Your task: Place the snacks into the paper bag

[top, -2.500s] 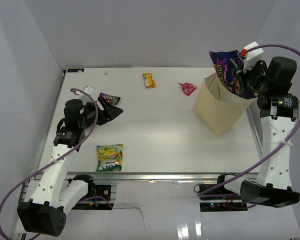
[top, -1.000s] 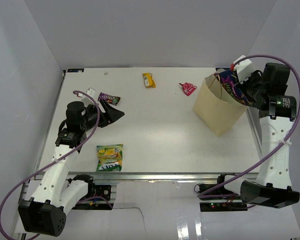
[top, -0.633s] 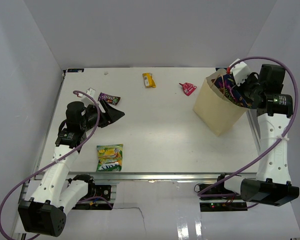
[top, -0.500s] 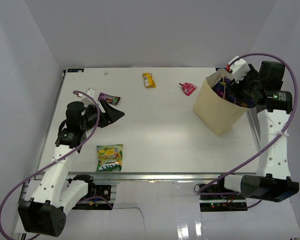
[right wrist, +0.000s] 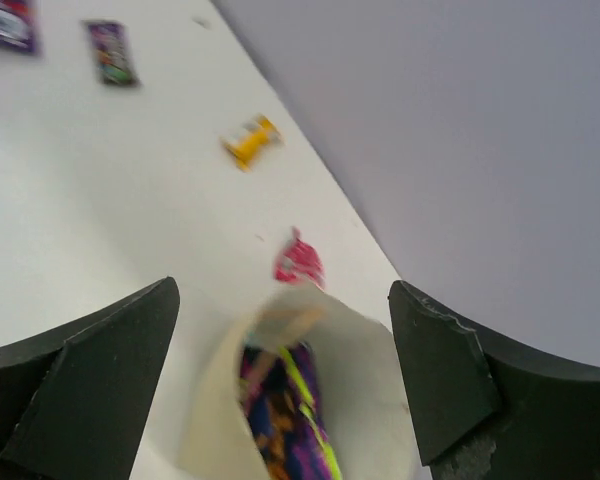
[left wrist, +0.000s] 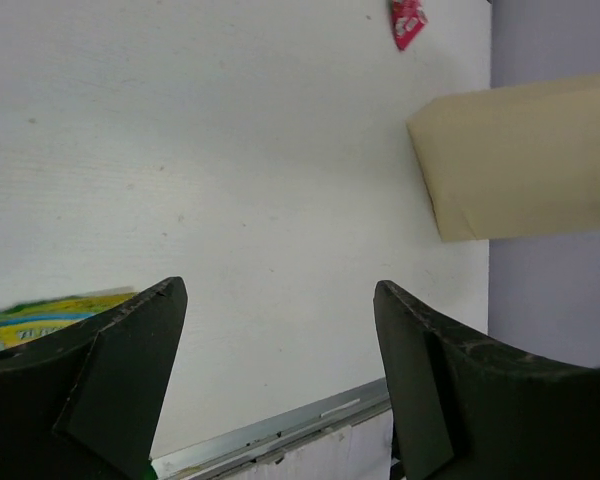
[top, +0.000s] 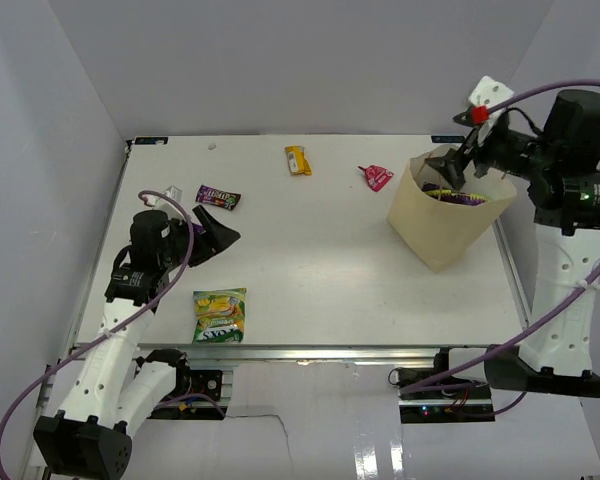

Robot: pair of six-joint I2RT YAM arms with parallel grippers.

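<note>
The tan paper bag (top: 435, 225) stands upright at the right of the table. The dark blue-purple snack bag (top: 450, 196) lies inside it and shows through the mouth (right wrist: 290, 410). My right gripper (top: 458, 165) hangs open just above the mouth, holding nothing (right wrist: 282, 290). On the table lie a small brown packet (top: 218, 198), a green-yellow bag (top: 219, 315), a yellow wrapper (top: 298, 160) and a pink-red wrapper (top: 376, 176). My left gripper (top: 215, 222) is open and empty (left wrist: 278, 290), just in front of the brown packet and apart from it.
A small white object (top: 152, 199) sits behind the left wrist. The table's metal front rail (top: 330, 350) runs along the near edge. White walls close in the left, back and right; the paper bag stands close to the right edge.
The right gripper lowered the dark blue-purple bag into the paper bag, opened and rose above the mouth. The left gripper drew back a little from the brown packet.
</note>
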